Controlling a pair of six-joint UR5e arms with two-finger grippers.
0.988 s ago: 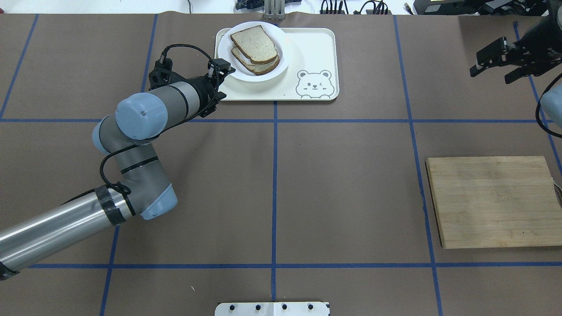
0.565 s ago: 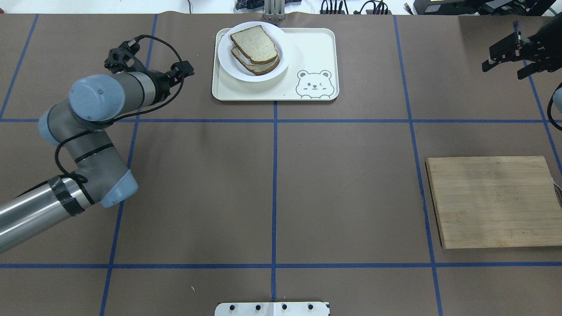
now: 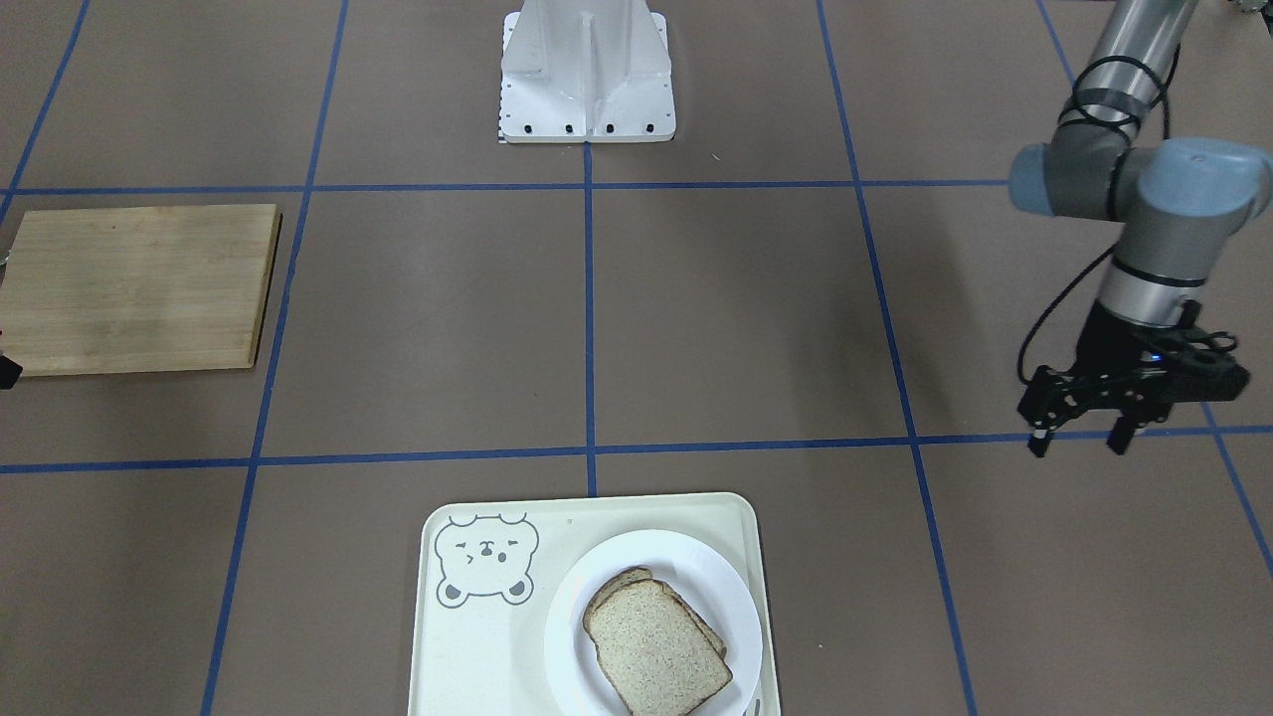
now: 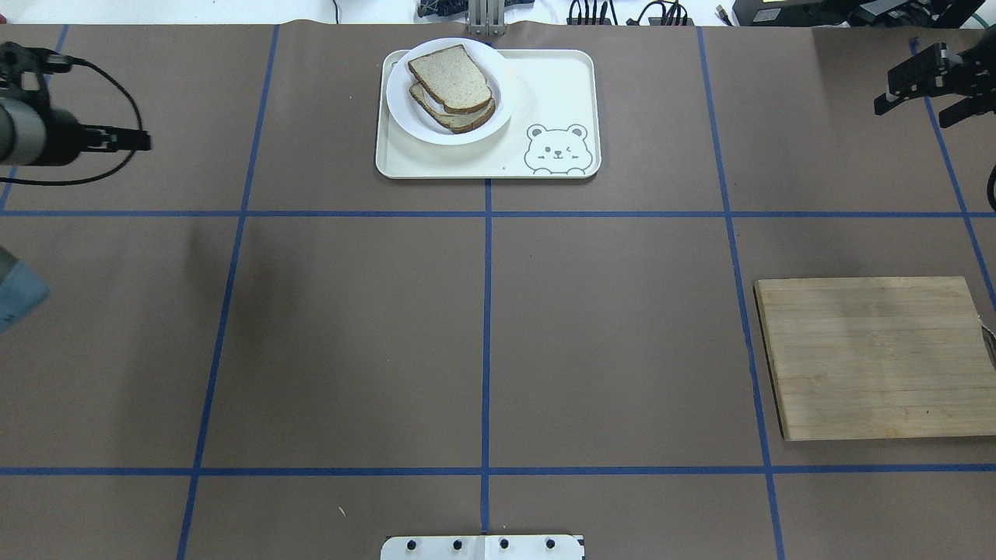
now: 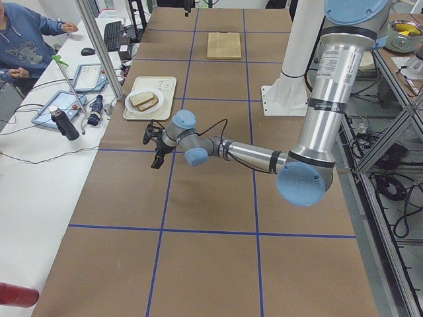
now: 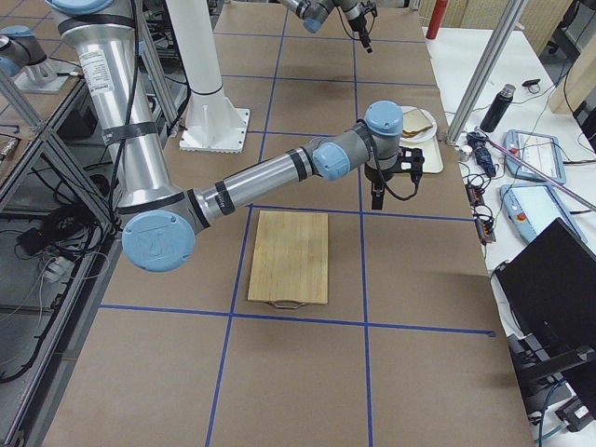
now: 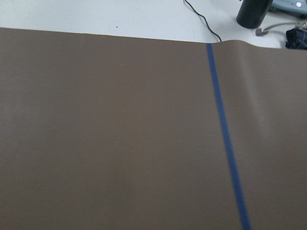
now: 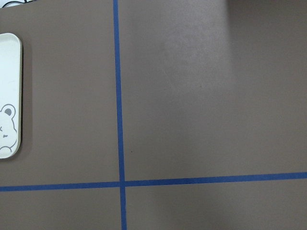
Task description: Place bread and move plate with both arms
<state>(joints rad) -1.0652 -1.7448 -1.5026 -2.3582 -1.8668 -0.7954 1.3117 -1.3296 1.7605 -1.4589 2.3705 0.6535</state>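
Note:
The plain bread slice (image 4: 451, 76) lies on top of a second slice on the white plate (image 4: 502, 97), which sits on the left part of the cream bear tray (image 4: 556, 85). They also show in the front view, bread (image 3: 656, 646) on plate (image 3: 736, 607). My left gripper (image 3: 1079, 445) is open and empty, hanging above the mat far to the tray's left. My right gripper (image 4: 912, 115) is open and empty at the far right edge, well away from the tray. Neither gripper touches anything.
A wooden cutting board (image 4: 871, 358) lies at the right front. The white stand base (image 3: 587, 70) is at the near middle edge. Blue tape lines grid the brown mat. The tray's bear corner (image 8: 7, 124) shows in the right wrist view. An operator and equipment are beyond the far edge.
My left arm has pulled away from the plate's left rim to the table's far left. My right gripper has drifted further right. Plate and bread have not moved.

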